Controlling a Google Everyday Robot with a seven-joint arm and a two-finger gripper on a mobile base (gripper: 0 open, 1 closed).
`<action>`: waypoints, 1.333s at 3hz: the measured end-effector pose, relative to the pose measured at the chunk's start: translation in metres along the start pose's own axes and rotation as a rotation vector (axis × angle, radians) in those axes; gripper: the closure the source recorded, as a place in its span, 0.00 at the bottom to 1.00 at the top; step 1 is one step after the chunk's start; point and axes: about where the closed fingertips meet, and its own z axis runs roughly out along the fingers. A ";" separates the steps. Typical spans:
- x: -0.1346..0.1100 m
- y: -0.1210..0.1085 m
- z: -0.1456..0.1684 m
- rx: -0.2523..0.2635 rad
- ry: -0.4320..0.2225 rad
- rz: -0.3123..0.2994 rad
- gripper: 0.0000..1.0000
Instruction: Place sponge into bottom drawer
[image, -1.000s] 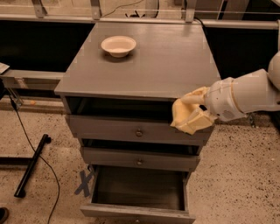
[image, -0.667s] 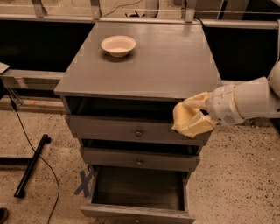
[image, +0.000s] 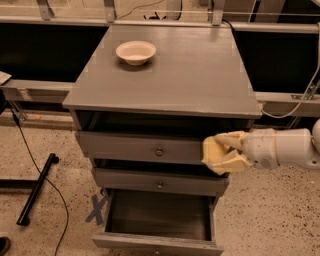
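Observation:
My gripper (image: 226, 153) comes in from the right on a white arm and is shut on the pale-yellow sponge (image: 212, 152). It holds the sponge in the air in front of the right end of the top drawer (image: 140, 147), above the open bottom drawer (image: 159, 216). The bottom drawer is pulled out and its dark interior shows nothing inside. The two drawers above it are partly open.
A round cream bowl (image: 135, 52) sits on the grey cabinet top (image: 200, 75) at the back left. A black stand leg (image: 35, 189) and cable lie on the speckled floor at the left. A blue X mark (image: 96, 209) is taped on the floor by the cabinet.
My gripper with the sponge has moved down along the cabinet's right front, from beside the cabinet top's edge to the level of the top drawer front.

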 end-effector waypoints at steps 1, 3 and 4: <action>0.039 0.003 0.011 -0.030 -0.105 0.077 1.00; 0.104 0.015 0.031 -0.085 -0.245 0.210 1.00; 0.129 0.023 0.038 -0.101 -0.300 0.261 1.00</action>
